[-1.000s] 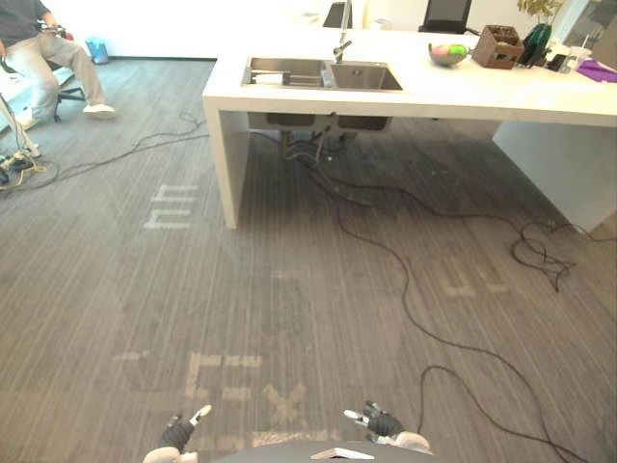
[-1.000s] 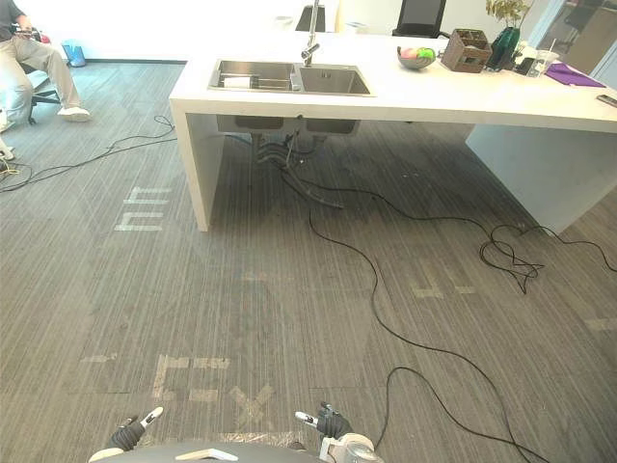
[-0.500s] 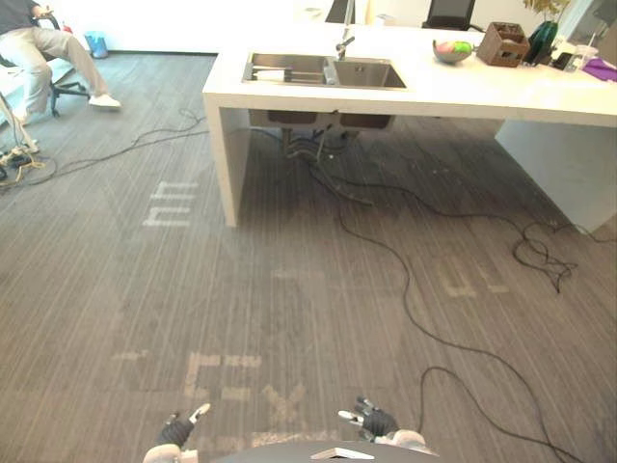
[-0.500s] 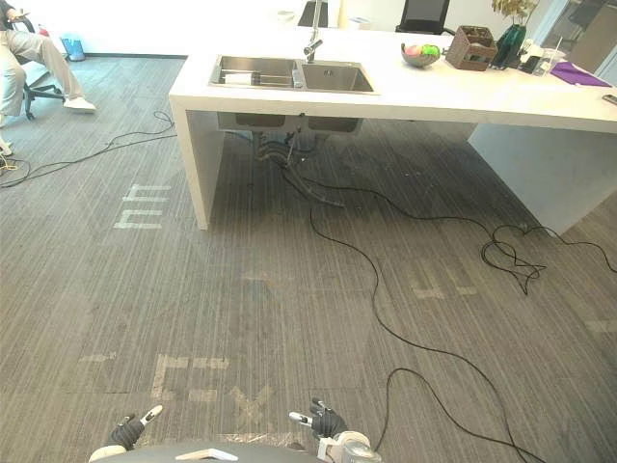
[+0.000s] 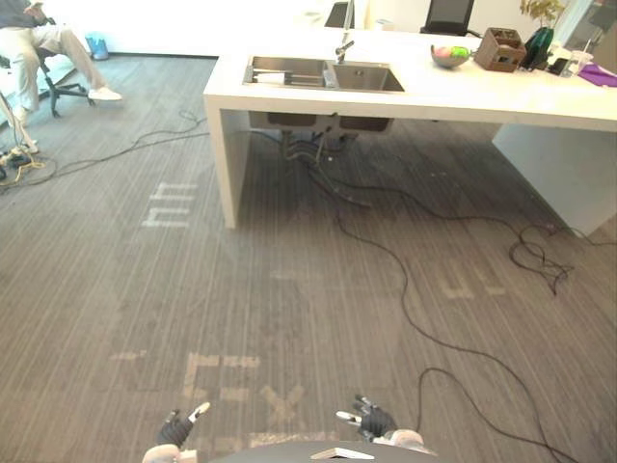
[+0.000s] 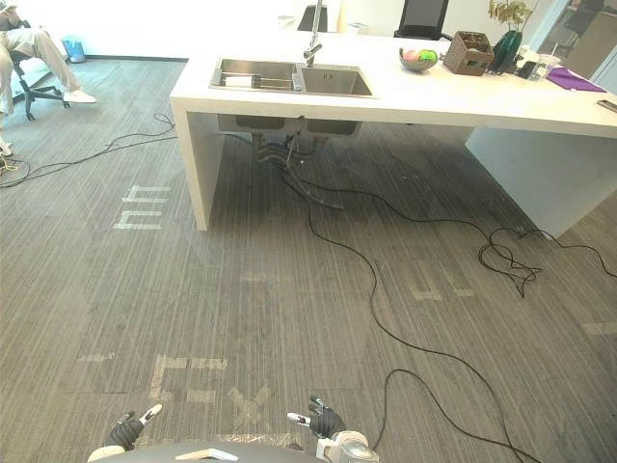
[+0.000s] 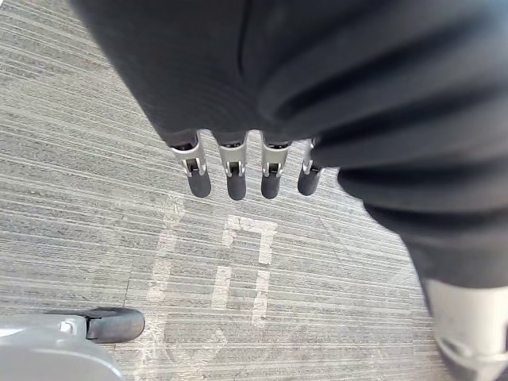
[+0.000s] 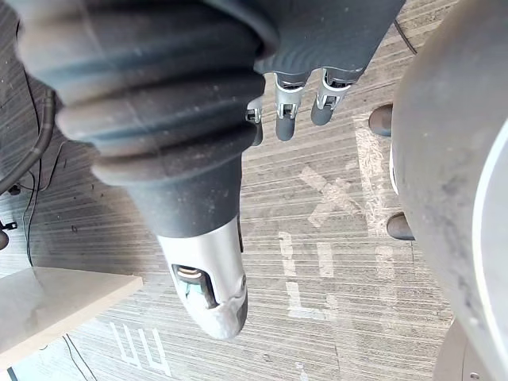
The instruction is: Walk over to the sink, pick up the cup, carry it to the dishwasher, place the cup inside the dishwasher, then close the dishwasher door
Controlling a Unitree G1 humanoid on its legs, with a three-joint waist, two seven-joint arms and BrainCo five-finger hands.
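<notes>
At the first leg of the task and no further: well short of the sink, with a long stretch of carpet to cross before reaching it. Holding nothing in either hand: left hand low and far back from the sink, fingers straight and slightly apart over bare carpet; right hand likewise low, fingers straight, side by side, closed on nothing. Cannot pick out the cup for sure from here; possibly the pale thing lying in the sink's left basin, too small to tell. Left to do, judging by this: finish the walk, lift the cup, carry it to the dishwasher, set it inside, shut the door. Sits at one end of a long white table, with a tap just behind. Further along the table, to the right of the sink: a bowl of fruit, a brown box, a dark green vase and a purple cloth. Underfoot, grey ribbed carpet with pale worn markings down and to the left of the sink. Black cables trailing out from under the sink across the way ahead, likely worth stepping round. Far off to the left of the sink, a person seated on a wheeled chair.
</notes>
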